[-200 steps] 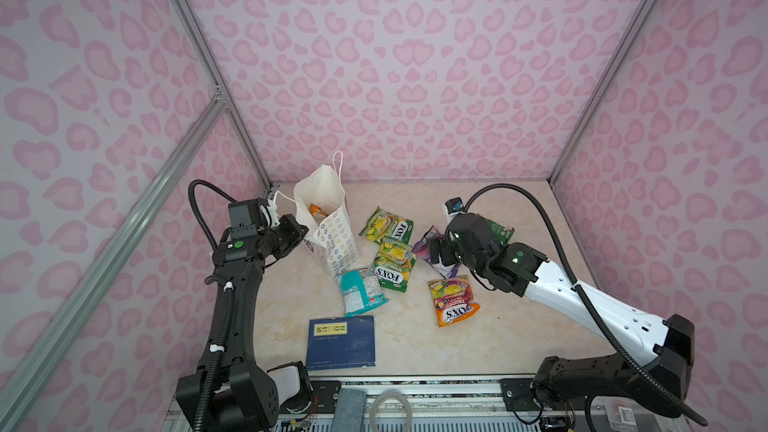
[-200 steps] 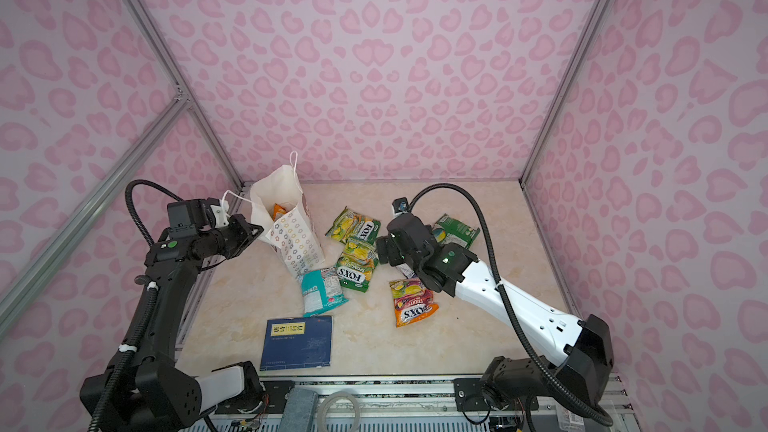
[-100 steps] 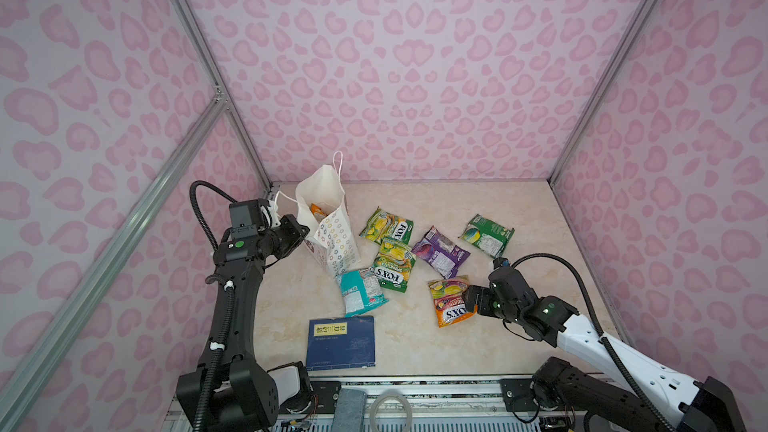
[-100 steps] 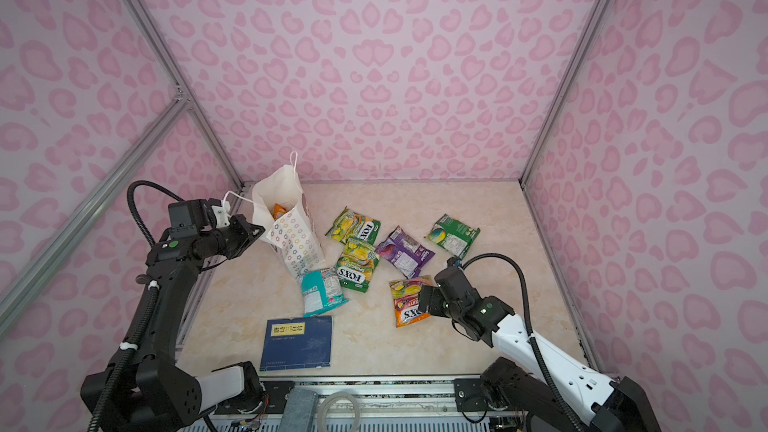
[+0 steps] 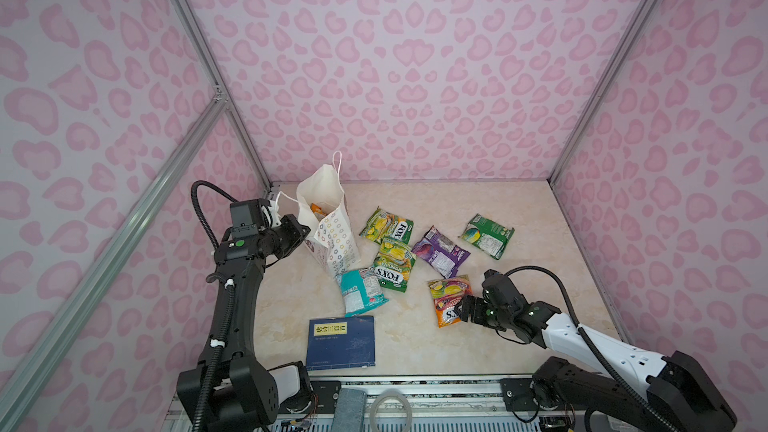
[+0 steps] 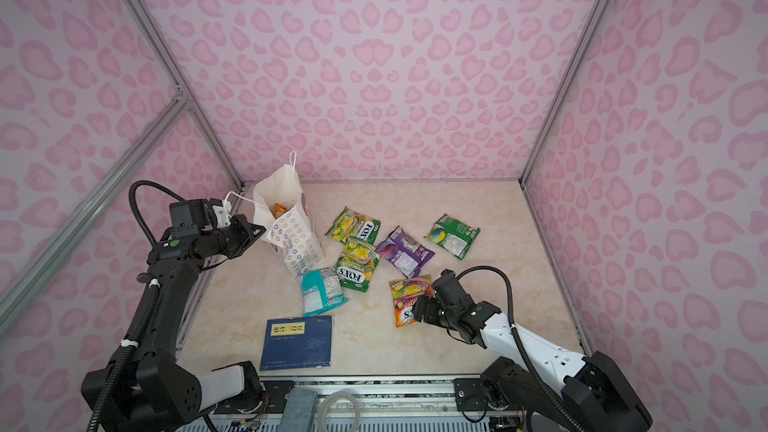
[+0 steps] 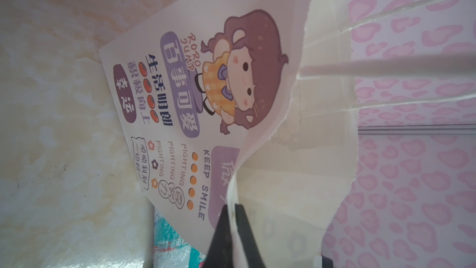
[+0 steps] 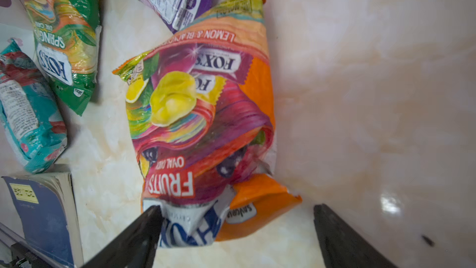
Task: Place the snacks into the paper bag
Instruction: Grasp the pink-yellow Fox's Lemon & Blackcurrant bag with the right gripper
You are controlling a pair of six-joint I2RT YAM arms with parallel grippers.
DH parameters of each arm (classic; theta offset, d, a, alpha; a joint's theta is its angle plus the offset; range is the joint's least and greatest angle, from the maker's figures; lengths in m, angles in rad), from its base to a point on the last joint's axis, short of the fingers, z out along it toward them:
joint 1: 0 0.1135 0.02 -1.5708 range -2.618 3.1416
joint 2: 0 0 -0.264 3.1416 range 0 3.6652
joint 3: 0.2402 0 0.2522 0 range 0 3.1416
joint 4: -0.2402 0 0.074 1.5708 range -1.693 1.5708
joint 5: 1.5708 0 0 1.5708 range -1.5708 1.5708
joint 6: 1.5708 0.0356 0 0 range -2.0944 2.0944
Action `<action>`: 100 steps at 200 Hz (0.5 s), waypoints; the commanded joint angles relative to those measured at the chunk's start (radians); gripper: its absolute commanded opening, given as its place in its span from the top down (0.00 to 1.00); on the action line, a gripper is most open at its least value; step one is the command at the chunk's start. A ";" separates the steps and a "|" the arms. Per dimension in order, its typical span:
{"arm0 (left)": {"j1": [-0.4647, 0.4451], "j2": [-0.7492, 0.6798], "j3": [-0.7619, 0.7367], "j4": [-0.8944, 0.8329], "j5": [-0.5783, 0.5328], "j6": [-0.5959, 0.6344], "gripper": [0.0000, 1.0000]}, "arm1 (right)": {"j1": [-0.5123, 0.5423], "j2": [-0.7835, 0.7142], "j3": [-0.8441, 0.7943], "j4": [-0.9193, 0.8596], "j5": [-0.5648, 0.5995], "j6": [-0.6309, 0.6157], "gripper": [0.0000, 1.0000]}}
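The right gripper (image 8: 237, 210), jaws apart, straddles the near end of the glossy orange FOX'S candy packet (image 5: 448, 300) lying flat on the beige marbled tabletop (image 5: 519, 209), well apart from the white flowered paper gift bag (image 5: 334, 238); sink low, pinch the crinkled seal squarely; the left gripper (image 7: 233, 210), clamped on the bag's rim, holds its mouth open

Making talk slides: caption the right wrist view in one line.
Open right gripper brackets the end of an orange FOX'S Fruits packet on the marble tabletop, a green FOX'S packet nearby.
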 commanded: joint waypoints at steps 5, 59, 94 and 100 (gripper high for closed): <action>0.001 0.006 -0.003 0.003 0.008 0.000 0.93 | -0.001 0.030 0.013 0.033 -0.003 -0.023 0.10; 0.000 0.009 -0.004 0.005 0.014 -0.003 0.93 | -0.001 0.113 0.039 0.033 -0.005 -0.055 0.17; 0.001 0.007 -0.003 0.004 0.015 -0.001 0.93 | 0.000 0.206 0.060 0.055 -0.041 -0.072 0.26; 0.000 0.006 -0.002 0.005 0.013 0.000 0.93 | 0.000 0.216 0.060 0.059 -0.044 -0.072 0.28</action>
